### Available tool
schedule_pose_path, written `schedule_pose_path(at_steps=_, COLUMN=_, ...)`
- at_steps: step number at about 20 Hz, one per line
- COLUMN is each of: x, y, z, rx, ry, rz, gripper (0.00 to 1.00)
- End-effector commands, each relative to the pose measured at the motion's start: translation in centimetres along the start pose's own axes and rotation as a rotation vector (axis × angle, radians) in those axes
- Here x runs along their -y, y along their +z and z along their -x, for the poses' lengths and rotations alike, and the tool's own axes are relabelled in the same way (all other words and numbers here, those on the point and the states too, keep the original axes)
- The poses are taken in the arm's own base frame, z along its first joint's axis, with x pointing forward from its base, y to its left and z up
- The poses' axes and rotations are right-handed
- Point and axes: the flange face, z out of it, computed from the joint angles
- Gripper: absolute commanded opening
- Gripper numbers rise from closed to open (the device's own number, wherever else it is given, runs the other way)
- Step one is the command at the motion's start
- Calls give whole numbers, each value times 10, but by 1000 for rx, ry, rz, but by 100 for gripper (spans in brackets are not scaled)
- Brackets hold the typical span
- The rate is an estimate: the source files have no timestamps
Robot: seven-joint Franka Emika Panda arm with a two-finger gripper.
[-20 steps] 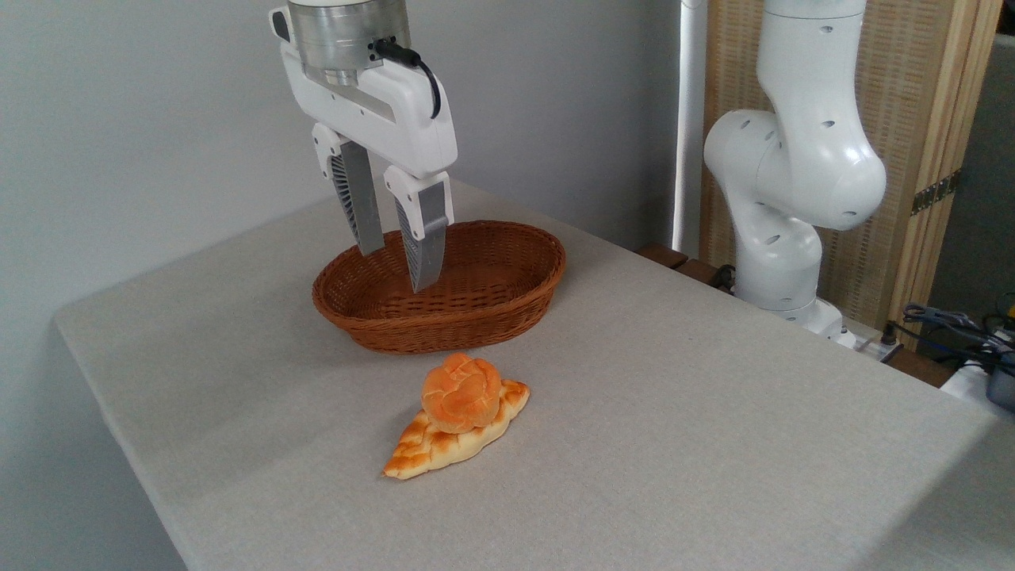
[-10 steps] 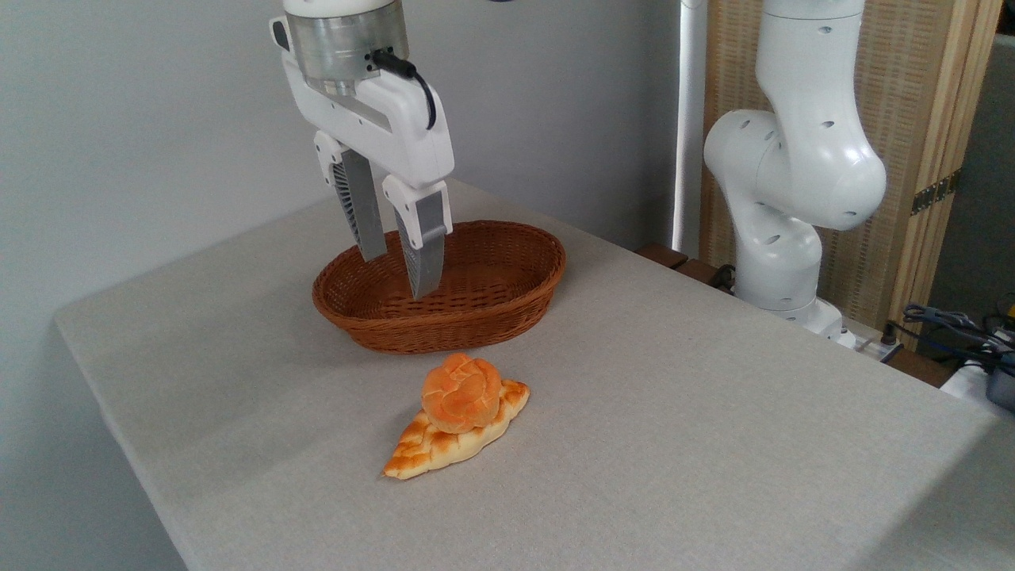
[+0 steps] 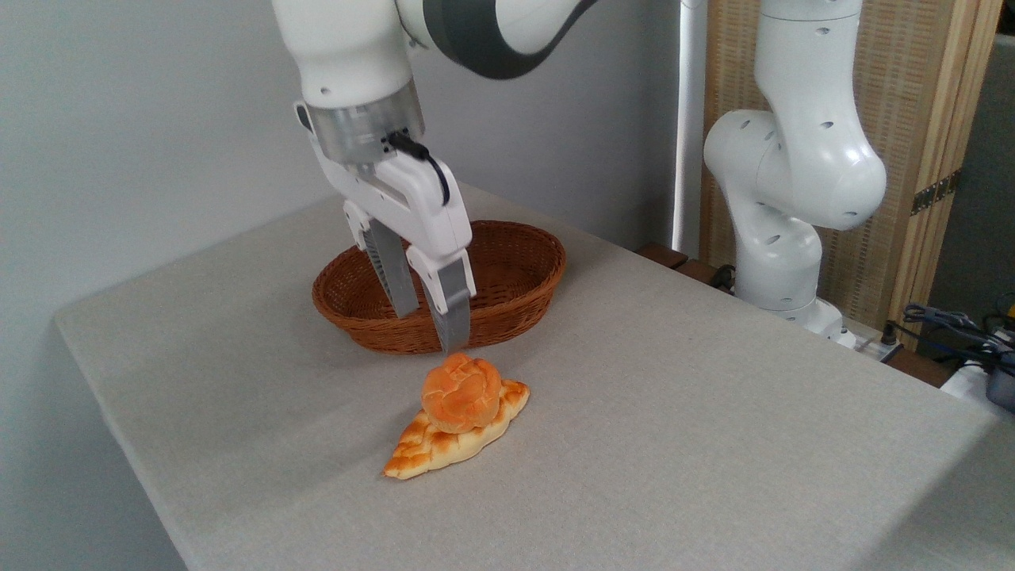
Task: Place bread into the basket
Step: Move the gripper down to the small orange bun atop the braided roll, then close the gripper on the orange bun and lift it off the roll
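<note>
The basket [image 3: 507,305] is seen left of centre on the table [image 3: 714,412]. The gripper [image 3: 432,329] is held in front of the basket's near wall, jaws parted, nothing between them. Just below its fingertips, the bread [image 3: 461,394] is seen resting on the flat loaf [image 3: 420,452].

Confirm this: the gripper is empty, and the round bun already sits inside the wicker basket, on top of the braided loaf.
Not quite. The camera view shows the round bun on the braided loaf on the table, in front of the wicker basket, not inside it. The gripper is empty.
</note>
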Motion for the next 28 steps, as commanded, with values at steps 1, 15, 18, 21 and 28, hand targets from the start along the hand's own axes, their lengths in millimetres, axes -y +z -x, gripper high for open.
schedule_pose_path(at_steps=1, x=3, y=18, z=4, rx=3, ry=20, rz=-27, gripper=100)
schedule_pose_path(at_steps=15, x=21, y=77, z=-6, rx=118, ry=68, rz=-6, gripper=100)
schedule_pose_path(at_steps=18, x=19, y=84, z=-11, rx=127, ry=75, rz=2, gripper=100)
schedule_pose_path(at_steps=21, x=17, y=86, z=-13, rx=128, ry=80, rz=4, gripper=84)
schedule_pose_path(at_steps=28, x=15, y=89, z=-16, rx=132, ry=85, rz=12, gripper=55)
